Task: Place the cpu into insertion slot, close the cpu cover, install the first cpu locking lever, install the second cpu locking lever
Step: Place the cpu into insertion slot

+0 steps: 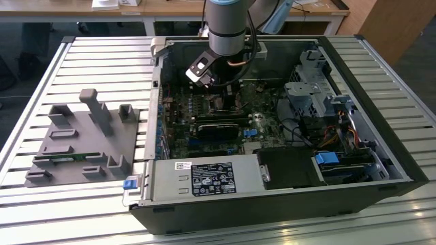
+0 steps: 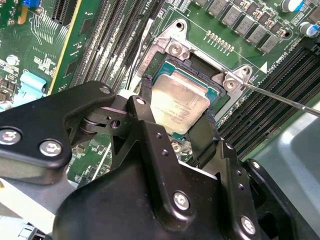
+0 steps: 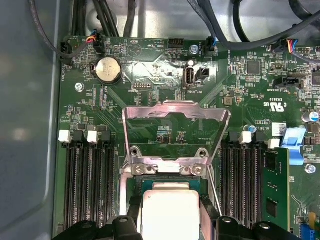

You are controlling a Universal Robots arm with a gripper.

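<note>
Second wrist view: claw (image 2: 177, 114) is pinching cpu (image 2: 179, 102) by opposite edges, squaring it over the slot (image 2: 199, 65); in first wrist view, cover (image 3: 176, 106) is standing open beyond the claw.

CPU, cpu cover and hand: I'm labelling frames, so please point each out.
cpu (image 3: 170, 215), first wrist view, its pale metal top.
cpu cover (image 3: 175, 106), first wrist view, its raised top bar.
hand (image 2: 178, 107), second wrist view, midway between the fingertips at the cpu's sides.
</note>
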